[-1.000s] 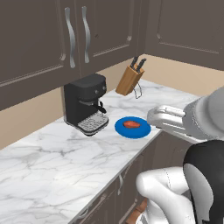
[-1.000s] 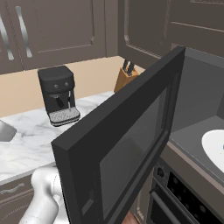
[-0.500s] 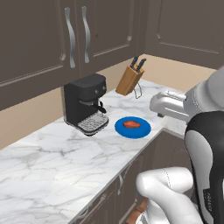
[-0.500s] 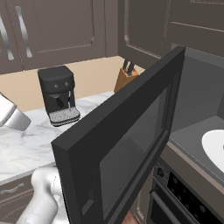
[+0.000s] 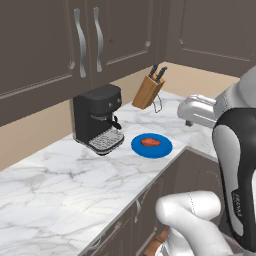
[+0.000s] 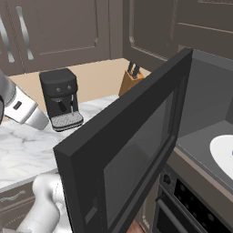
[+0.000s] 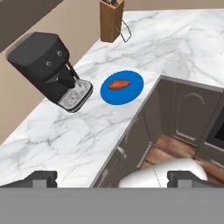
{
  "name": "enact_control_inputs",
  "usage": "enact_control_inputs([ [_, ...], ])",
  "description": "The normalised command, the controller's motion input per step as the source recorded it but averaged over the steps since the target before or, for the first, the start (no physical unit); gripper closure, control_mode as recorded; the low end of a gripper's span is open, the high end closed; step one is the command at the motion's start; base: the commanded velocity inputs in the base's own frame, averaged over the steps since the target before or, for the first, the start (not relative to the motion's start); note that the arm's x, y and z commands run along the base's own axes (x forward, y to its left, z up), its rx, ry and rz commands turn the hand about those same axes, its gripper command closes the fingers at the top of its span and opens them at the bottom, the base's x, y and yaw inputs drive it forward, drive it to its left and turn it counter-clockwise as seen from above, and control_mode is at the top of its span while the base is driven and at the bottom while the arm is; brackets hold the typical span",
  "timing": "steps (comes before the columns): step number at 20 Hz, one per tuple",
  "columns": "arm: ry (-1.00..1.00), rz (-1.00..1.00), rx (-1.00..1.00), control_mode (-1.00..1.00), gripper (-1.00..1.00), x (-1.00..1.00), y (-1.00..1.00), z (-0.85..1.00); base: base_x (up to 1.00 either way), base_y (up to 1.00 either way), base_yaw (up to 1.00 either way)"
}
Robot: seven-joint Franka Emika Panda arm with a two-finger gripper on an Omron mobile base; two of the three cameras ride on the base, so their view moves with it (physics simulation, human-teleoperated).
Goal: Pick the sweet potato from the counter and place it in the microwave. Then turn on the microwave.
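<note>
Approach stage: hand (image 7: 112, 179) open and empty, high above the table (image 5: 60, 195).

From the left: the coffee machine (image 5: 98, 118) stands near the table's back wall; just beside it to the right lies the blue plate (image 5: 152, 145), carrying the sweet potato (image 5: 151, 142) at its middle; beyond stands the knife block (image 5: 148, 90). The microwave (image 6: 200, 127) is at far right, its door (image 6: 132, 150) swung wide open and its white turntable (image 6: 223, 154) exposed. The sweet potato is judged firm, light and rounded, likely to roll. Grasp it across its narrow middle, from above. The plate rim is low, leaving a clear descent. The open door projects toward the robot and may obstruct the transfer.
</note>
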Motion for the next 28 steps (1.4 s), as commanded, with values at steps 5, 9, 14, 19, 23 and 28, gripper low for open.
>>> enact_control_inputs([
  [5, 0.13, -0.01, 0.0, -1.0, -1.0, 0.33, -0.21, -0.02, 0.0, 0.0, 0.0],
  [9, 0.08, 0.0, 0.0, -1.0, -1.0, 0.29, -0.15, -0.04, 0.0, 0.0, 0.0],
  [14, 0.0, 0.01, 0.0, -1.0, -1.0, 0.22, -0.06, -0.09, 0.0, 0.0, 0.0],
  [19, 0.0, 0.05, -0.02, -1.0, -1.0, 0.22, 0.0, -0.15, 0.0, 0.0, 0.0],
  [23, 0.0, 0.06, -0.04, -1.0, -1.0, 0.18, 0.0, -0.21, 0.0, 0.0, 0.0],
  [28, 0.0, 0.07, -0.05, -1.0, -1.0, 0.21, -0.02, -0.2, 0.0, 0.0, 0.0],
])
